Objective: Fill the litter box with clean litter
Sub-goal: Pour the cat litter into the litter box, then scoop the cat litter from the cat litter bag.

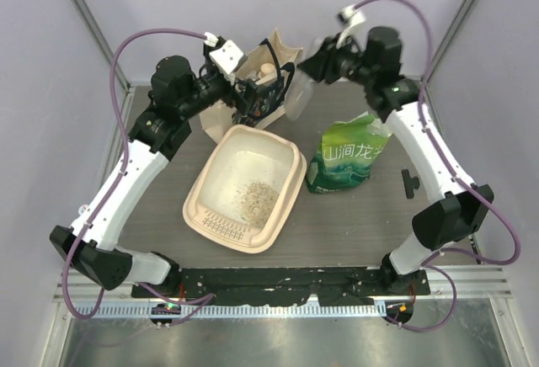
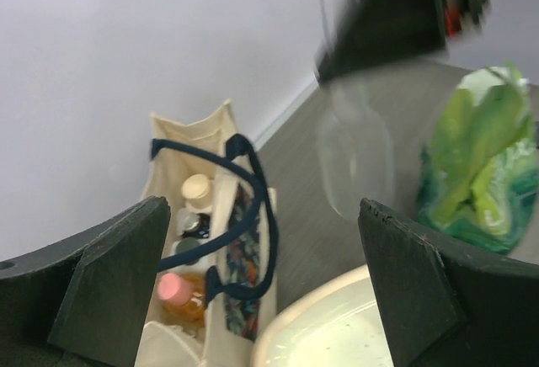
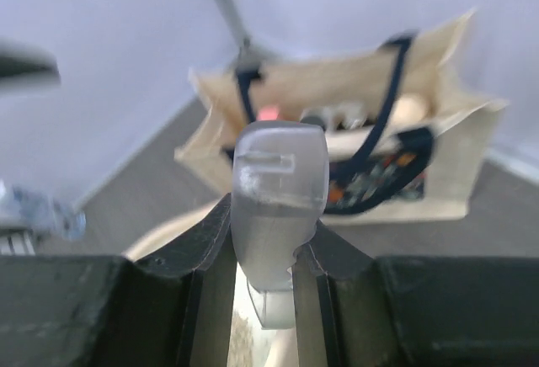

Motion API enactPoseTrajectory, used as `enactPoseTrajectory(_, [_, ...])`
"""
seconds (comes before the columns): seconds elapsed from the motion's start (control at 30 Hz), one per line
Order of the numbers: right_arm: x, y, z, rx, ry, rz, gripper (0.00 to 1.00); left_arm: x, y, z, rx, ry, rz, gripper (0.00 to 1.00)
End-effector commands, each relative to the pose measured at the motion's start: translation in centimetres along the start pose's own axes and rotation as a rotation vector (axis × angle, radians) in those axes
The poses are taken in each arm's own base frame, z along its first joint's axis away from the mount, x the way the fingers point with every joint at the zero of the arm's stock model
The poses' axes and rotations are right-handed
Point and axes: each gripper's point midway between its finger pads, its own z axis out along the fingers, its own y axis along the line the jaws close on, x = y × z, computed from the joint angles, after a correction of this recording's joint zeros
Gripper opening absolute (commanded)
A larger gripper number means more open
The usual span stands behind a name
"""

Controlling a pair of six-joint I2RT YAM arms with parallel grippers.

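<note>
Legible text occurs on one item only: the green bag standing right of the litter box carries a single row of large white Chinese characters across its face in the top view; the first reads as 山, the following ones appear to read 涧龙, and the last is creased and uncertain; finer print below that row is too small to read; in the left wrist view the same bag is crumpled and blurred, with nothing legible; the bottles in the tote bag are too blurred for any label to be read; no lettering can be made out on the litter box.
</note>
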Motion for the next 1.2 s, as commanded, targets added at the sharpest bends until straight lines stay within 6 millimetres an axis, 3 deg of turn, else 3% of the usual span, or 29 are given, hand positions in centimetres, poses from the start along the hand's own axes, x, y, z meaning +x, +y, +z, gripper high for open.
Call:
enactPoseTrajectory(0.0, [-12.6,-0.8,-5.9,-0.013,-0.326,0.11,0.01,-2.7,-4.7,0.2,0.215,-0.09,-0.067,0.98])
enactPoseTrajectory(0.1, [-15.0,-3.6,-9.4,0.062,-0.403,0.1,0.01,-1.7,-8.6,1.7,0.351,-0.071,-0.109,0.97])
enactPoseTrajectory(0.17, [-15.0,-5.0,-11.4,0.124,-0.411,0.07,0.01,-1.7,-11.3,2.5,0.427,-0.063,-0.119,0.97])
enactPoseTrajectory(0.2, [-15.0,-7.1,-13.1,0.192,-0.418,0.042,0.01,-0.4,-12.4,3.6,0.457,-0.036,-0.131,0.96])
enactPoseTrajectory(0.27, [-13.7,-9.3,-14.8,0.271,-0.4,0.041,0.01,-0.5,-14.5,4.4,0.522,-0.033,-0.144,0.95])
enactPoseTrajectory(0.3, [-13.9,-10.4,-17.2,0.337,-0.415,0.005,0.01,1.1,-15.3,5.8,0.539,0.004,-0.163,0.95])
enactPoseTrajectory(0.37, [-12.3,-11.9,-18.8,0.403,-0.398,0.009,0.01,1.1,-16.3,7.2,0.559,0.004,-0.19,0.92])
enactPoseTrajectory(0.4, [-12.4,-12.3,-20.8,0.451,-0.412,-0.011,0.01,1.3,-16.7,7.7,0.571,0.013,-0.232,0.92])
enactPoseTrajectory(0.53, [-10.1,-13.1,-23.7,0.534,-0.366,-0.028,0.01,2.2,-18.8,10.4,0.629,0.033,-0.284,0.86])
enactPoseTrajectory(0.67, [-6.9,-12.6,-24.8,0.555,-0.284,-0.019,0.01,2.5,-20.1,11.2,0.665,0.042,-0.306,0.81])
enactPoseTrajectory(0.83, [-3.6,-12.2,-24.8,0.556,-0.197,-0.006,0.01,3.2,-21.5,11.1,0.705,0.064,-0.339,0.65])
enactPoseTrajectory(1.17, [-0.9,-14.1,-22.9,0.491,-0.131,0.05,0.01,3.3,-21.7,10.7,0.714,0.073,-0.331,0.47])
